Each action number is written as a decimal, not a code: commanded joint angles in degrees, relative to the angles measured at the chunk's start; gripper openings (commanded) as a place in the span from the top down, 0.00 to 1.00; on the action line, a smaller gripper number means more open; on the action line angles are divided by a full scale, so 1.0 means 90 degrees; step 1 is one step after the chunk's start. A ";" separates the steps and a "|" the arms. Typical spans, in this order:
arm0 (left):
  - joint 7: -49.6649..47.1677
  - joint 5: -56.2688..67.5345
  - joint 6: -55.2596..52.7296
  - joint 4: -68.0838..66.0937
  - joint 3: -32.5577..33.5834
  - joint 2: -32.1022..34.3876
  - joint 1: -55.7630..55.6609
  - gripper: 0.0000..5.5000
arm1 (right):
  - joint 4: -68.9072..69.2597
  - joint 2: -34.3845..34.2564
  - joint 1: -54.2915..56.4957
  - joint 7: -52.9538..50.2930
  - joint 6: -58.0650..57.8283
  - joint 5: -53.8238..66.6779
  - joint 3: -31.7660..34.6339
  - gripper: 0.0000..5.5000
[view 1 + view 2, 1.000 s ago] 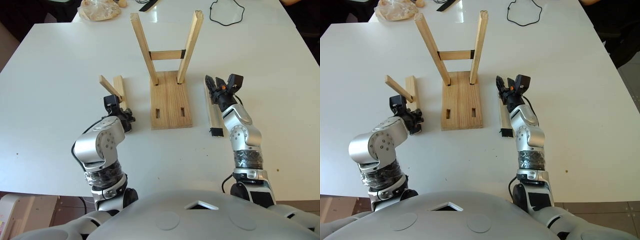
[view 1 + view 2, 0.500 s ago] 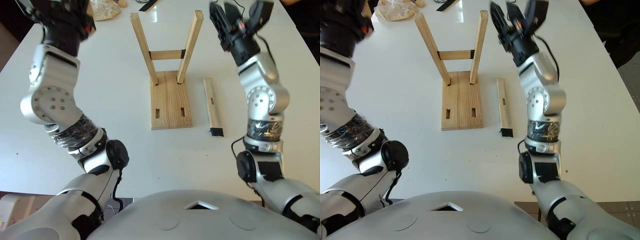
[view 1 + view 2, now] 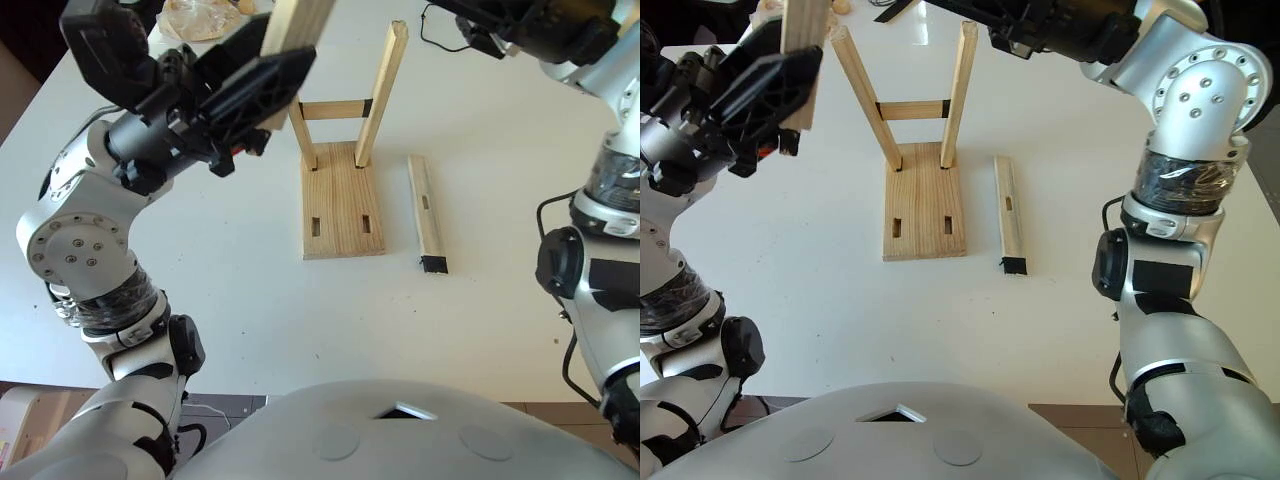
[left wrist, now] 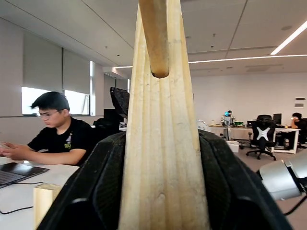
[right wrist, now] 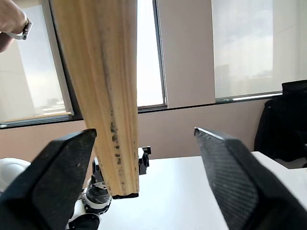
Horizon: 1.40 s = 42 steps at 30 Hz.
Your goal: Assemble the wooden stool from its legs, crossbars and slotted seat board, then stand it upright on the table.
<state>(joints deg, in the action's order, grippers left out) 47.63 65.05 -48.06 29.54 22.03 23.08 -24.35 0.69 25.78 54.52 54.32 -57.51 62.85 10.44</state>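
The slotted seat board [image 3: 342, 205] lies flat on the white table, with two legs [image 3: 380, 90] joined by a crossbar [image 3: 333, 109] standing in its far slots. A loose leg [image 3: 428, 213] lies to its right. My left gripper [image 3: 272, 58] is raised high over the table's left side and is shut on another wooden leg [image 4: 160, 143], which has a crossbar stub [image 4: 156, 38] sticking out of it. My right gripper [image 5: 144, 134] is raised above the table's far edge, its fingers [image 5: 62, 177] wide apart. A wooden leg [image 5: 103, 96] shows in the gap, close to one finger.
A crumpled plastic bag [image 3: 200, 18] sits at the table's far left and a black cable [image 3: 455, 28] at the far right. Bare table lies left of the board [image 3: 150, 260] and in front of it.
Both arms have risen from the table. The left one lifted the leg with its crossbar stub from the table's left side. The right one came away from the loose leg, which stays put.
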 commanded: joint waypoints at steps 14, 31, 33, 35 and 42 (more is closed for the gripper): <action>0.0303 -0.0157 0.0543 -0.0194 -0.0891 0.0575 0.0291 0.63 | 0.0738 -0.0035 -0.0149 -0.0189 -0.0388 0.0332 -0.0230 0.18; 0.0580 -0.0181 0.0650 -0.0282 -0.1110 0.0975 0.0521 0.63 | 0.0910 -0.0044 -0.0292 -0.0490 -0.0343 0.0597 -0.0131 0.52; 0.0622 -0.0168 0.0646 -0.0296 -0.1137 0.1020 0.0534 0.63 | 0.0907 0.0001 -0.0337 -0.0433 -0.0299 0.0544 -0.0135 0.57; 0.0596 -0.0251 0.0674 -0.0337 -0.1176 0.1033 0.0529 0.63 | 0.0904 0.0039 -0.0371 -0.0379 -0.0278 0.0522 -0.0131 0.62; 0.0530 -0.0397 0.0794 -0.0455 -0.1311 0.1009 0.0389 0.63 | 0.1023 0.0133 -0.0506 -0.0266 -0.0257 0.0461 -0.0235 0.63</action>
<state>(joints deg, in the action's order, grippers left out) 52.68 62.64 -41.68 26.17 10.40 31.44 -19.65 8.54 25.93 50.39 50.94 -59.86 67.22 8.93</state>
